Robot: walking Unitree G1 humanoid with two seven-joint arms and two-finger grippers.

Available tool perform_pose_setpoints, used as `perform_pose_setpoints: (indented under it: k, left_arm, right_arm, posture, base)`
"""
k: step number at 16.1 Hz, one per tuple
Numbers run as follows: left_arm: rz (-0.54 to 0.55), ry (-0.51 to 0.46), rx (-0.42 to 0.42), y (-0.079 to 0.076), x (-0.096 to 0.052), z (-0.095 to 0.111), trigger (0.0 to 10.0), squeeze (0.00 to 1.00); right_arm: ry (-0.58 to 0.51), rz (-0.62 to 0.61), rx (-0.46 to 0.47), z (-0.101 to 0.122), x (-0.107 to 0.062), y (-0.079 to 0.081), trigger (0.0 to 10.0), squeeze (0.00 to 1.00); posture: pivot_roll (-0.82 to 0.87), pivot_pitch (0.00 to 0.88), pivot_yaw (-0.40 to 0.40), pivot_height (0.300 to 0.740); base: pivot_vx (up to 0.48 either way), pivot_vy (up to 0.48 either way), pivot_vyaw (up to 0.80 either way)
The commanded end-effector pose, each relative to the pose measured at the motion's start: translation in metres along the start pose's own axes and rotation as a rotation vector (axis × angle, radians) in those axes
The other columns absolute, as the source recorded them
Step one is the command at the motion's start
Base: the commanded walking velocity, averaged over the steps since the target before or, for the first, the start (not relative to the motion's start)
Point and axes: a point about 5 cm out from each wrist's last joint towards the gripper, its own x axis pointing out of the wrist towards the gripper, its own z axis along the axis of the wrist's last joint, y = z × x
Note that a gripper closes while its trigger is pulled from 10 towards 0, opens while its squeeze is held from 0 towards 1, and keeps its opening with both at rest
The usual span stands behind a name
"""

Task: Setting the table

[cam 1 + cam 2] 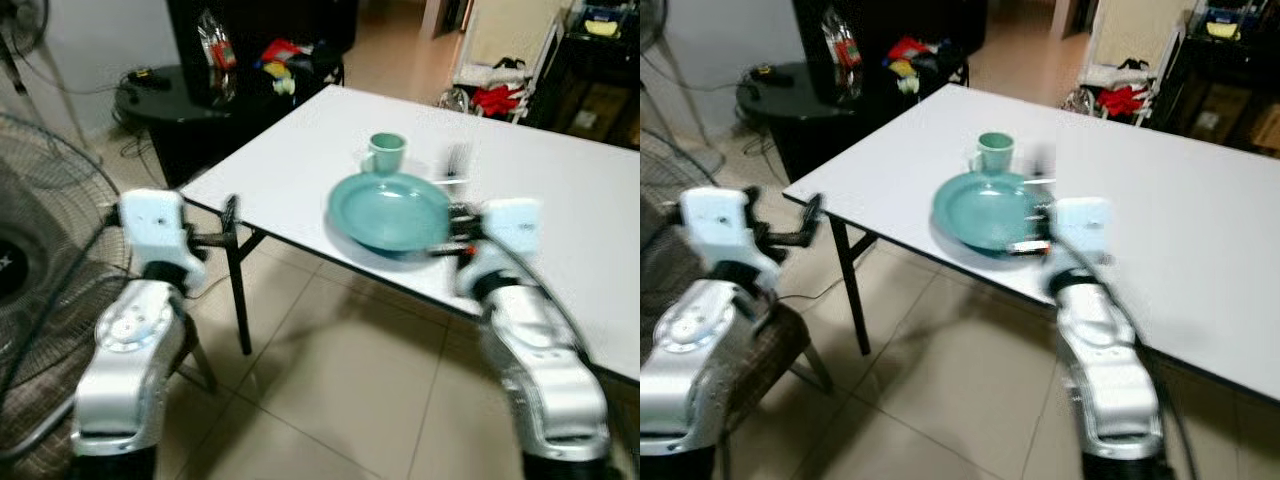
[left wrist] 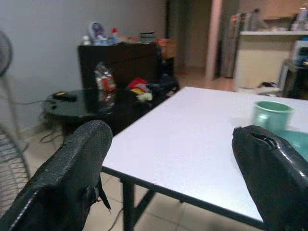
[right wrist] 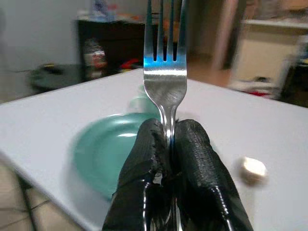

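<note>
Right gripper [image 3: 168, 144] clenches a fork [image 3: 165, 72] upright; beyond it sit the bare teal plate [image 1: 390, 210] and cup [image 1: 385, 153]. Left gripper [image 2: 168, 163] gapes, released.

I see a teal plate [image 1: 388, 211] lying flat near the white table's [image 1: 560, 200] front edge, a teal mug [image 1: 385, 153] upright just behind it, and a steel fork [image 3: 165, 72] tines-up.

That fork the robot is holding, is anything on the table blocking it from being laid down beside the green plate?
Nothing visible does. The right gripper holds the fork upright by the plate, and bare table lies beside it; the cup stands behind the plate.
</note>
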Motion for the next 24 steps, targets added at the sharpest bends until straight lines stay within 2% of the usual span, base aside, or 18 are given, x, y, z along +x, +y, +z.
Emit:
perform_pose_setpoints:
  k: [1,6,14,18,21,24]
  left_arm:
    - [-0.03,-0.001,-0.009,-0.007,0.002,0.001,10.0,0.0]
    - [-0.061,-0.023,0.004,-0.012,0.003,0.006,10.0,0.0]
    - [-0.073,-0.02,0.024,-0.01,0.007,0.007,10.0,0.0]
    - [-0.082,-0.001,0.046,-0.003,0.007,0.005,10.0,0.0]
    - [-0.091,0.013,0.061,-0.001,0.008,0.003,10.0,0.0]
    - [-0.068,0.009,0.1,-0.003,0.007,0.003,10.0,0.0]
  right_arm:
    - [-0.018,-0.037,-0.019,0.004,0.0,-0.009,10.0,0.0]
    - [-0.011,-0.049,0.001,0.004,-0.001,-0.011,10.0,0.0]
    - [-0.01,-0.054,0.014,0.003,0.0,-0.008,10.0,0.0]
    - [-0.014,-0.069,0.033,0.002,-0.002,-0.002,10.0,0.0]
    - [-0.004,-0.093,0.054,-0.002,-0.007,-0.002,10.0,0.0]
    - [0.003,-0.084,0.049,-0.004,-0.004,-0.003,10.0,0.0]
  posture:
    - [0.05,0.0,0.012,0.74]
    - [0.05,0.0,0.016,0.74]
    - [0.05,0.0,0.026,0.74]
    - [0.05,0.0,0.078,0.74]
    - [0.06,0.0,0.087,0.74]
    - [0.08,0.0,0.061,0.74]
  base:
    - [0.36,0.0,0.0]
    - [0.066,0.0,-0.25]
    - [0.0,0.466,-0.79]
    - [0.0,0.48,-0.78]
    - [0.0,0.48,-0.78]
    - [0.0,-0.293,-0.78]
